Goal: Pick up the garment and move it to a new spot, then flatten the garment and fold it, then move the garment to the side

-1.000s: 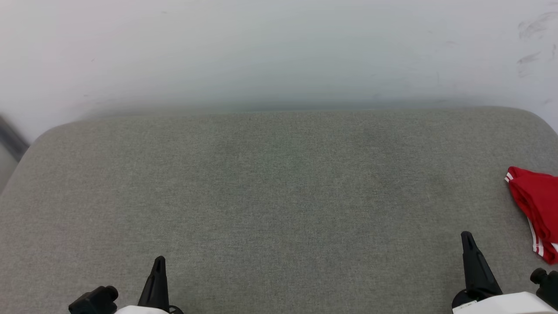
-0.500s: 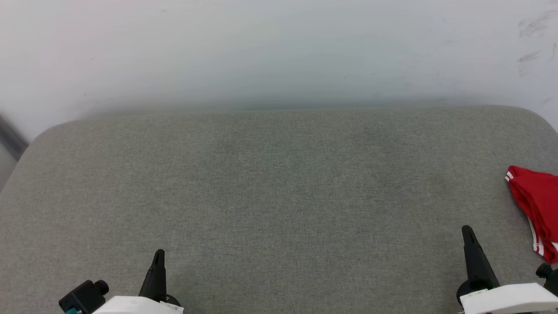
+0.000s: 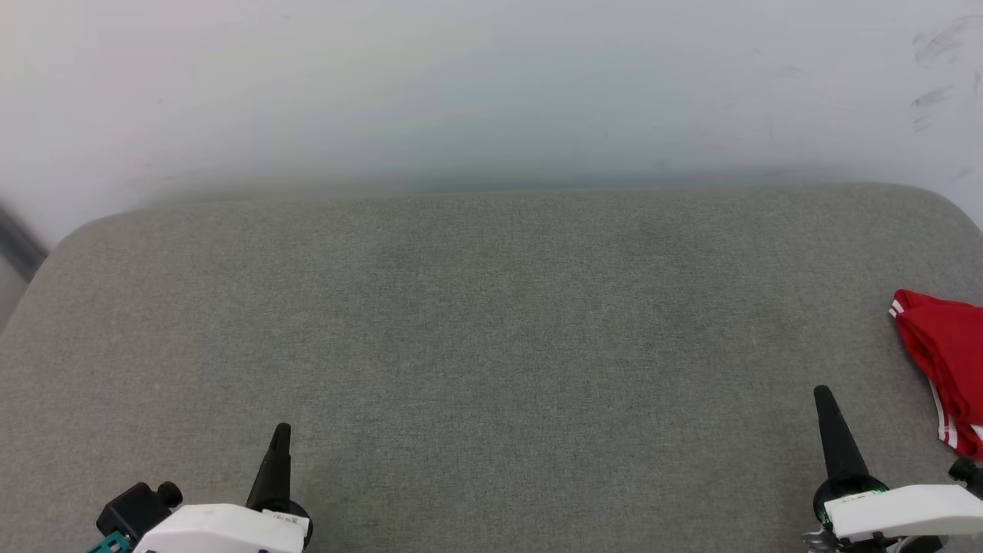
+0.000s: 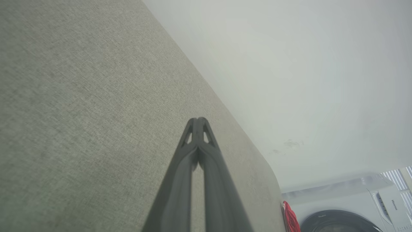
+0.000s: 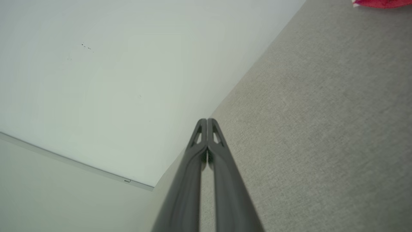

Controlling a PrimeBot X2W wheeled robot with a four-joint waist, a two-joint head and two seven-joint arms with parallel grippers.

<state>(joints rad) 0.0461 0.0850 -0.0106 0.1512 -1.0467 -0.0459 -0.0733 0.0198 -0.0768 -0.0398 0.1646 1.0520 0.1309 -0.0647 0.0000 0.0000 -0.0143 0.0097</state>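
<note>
A grey fabric-covered surface [image 3: 491, 330] with rounded far corners is seen in the head view, backed by a pale wall [image 3: 491, 92] that is scuffed at the upper right. The garment [image 3: 948, 361], red cloth with white stripe trim, is found folded at the right edge of this surface. It is cut off by the border of the view, so its full shape cannot be told. The left gripper [image 3: 281, 434] is held at the lower left over the near part of the surface, with its dark fingers pointed away from the robot. In the left wrist view, the two fingers are seen pressed together at the tips, and nothing is pinched by them. The right gripper [image 3: 823, 395] is held at the lower right, near the garment but apart from it, to the garment's left. In the right wrist view, its fingers are likewise seen pressed tip to tip, with nothing gripped, and a strip of the red cloth is caught at the top right corner. Neither gripper touches the fabric below it. In the left wrist view, a sliver of the garment is seen at the far rounded corner of the surface. Beyond that corner, a white washing machine [image 4: 347, 206] with a dark round door is seen against the wall.
</note>
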